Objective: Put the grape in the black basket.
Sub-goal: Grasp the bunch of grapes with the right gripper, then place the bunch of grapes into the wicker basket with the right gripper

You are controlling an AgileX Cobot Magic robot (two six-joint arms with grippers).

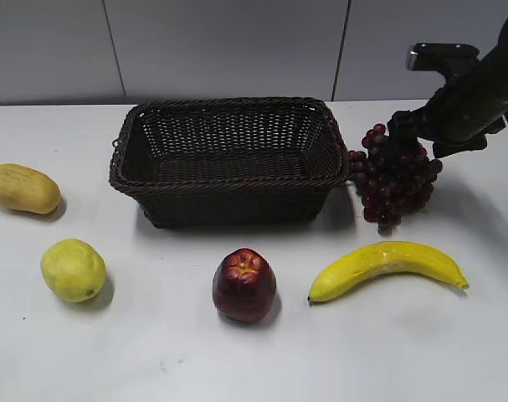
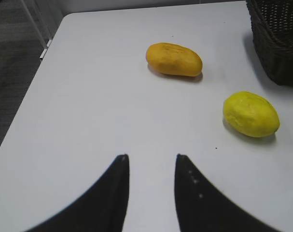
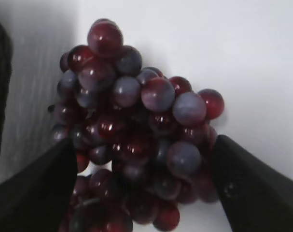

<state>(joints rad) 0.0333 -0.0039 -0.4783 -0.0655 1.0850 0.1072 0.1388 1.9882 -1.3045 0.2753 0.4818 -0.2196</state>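
Note:
The grape [image 1: 396, 186] is a dark red-purple bunch just right of the black basket's [image 1: 228, 186] right end, touching its rim corner. My right gripper [image 1: 404, 138] comes down on the top of the bunch. In the right wrist view the gripper [image 3: 145, 142] has one finger on each side of the grape [image 3: 136, 96], still open, with white table showing underneath. The basket is empty. My left gripper [image 2: 152, 157] is open and empty over bare table at the left, out of the exterior view.
On the white table [image 1: 153, 352] lie a dark red apple [image 1: 244, 285], a banana [image 1: 387, 266], a yellow-green fruit [image 1: 73, 270] [image 2: 251, 114] and an orange-yellow mango [image 1: 22, 188] [image 2: 174, 59]. The basket corner [image 2: 279, 38] shows at the left wrist view's upper right.

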